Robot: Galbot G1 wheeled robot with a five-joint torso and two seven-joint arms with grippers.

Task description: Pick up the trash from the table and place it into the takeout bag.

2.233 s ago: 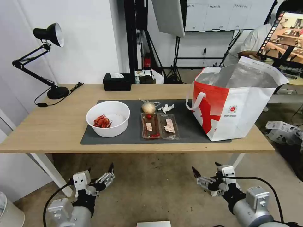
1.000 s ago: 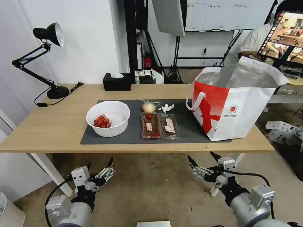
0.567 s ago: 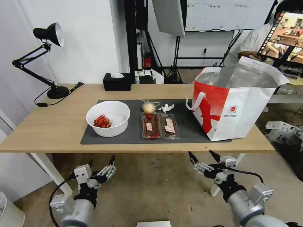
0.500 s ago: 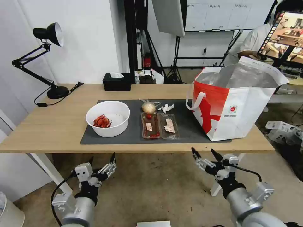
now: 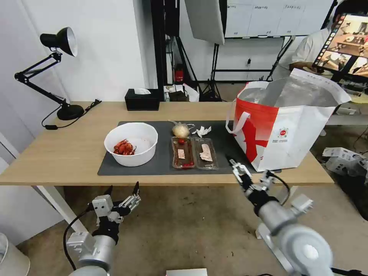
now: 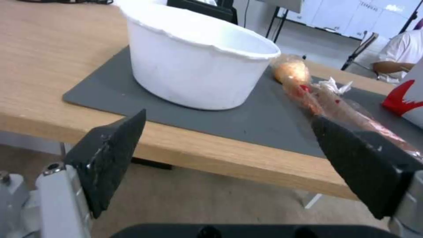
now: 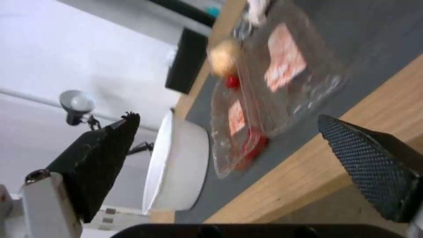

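Nothing is in the takeout bag (image 5: 291, 134) yet, as far as can be seen. All the trash sits on the table (image 5: 57, 153): the white bowl (image 5: 131, 144) with red shells, the two clear trays (image 5: 194, 153) next to it, and behind the trays the knotted bag (image 5: 181, 130) and the tissue (image 5: 202, 131). The right gripper (image 5: 251, 174) is up at the table's front edge near the trays, its claw wide open and empty. The left gripper (image 5: 122, 194) waits in front of the table, open too. The inside of the takeout bag is mostly hidden.
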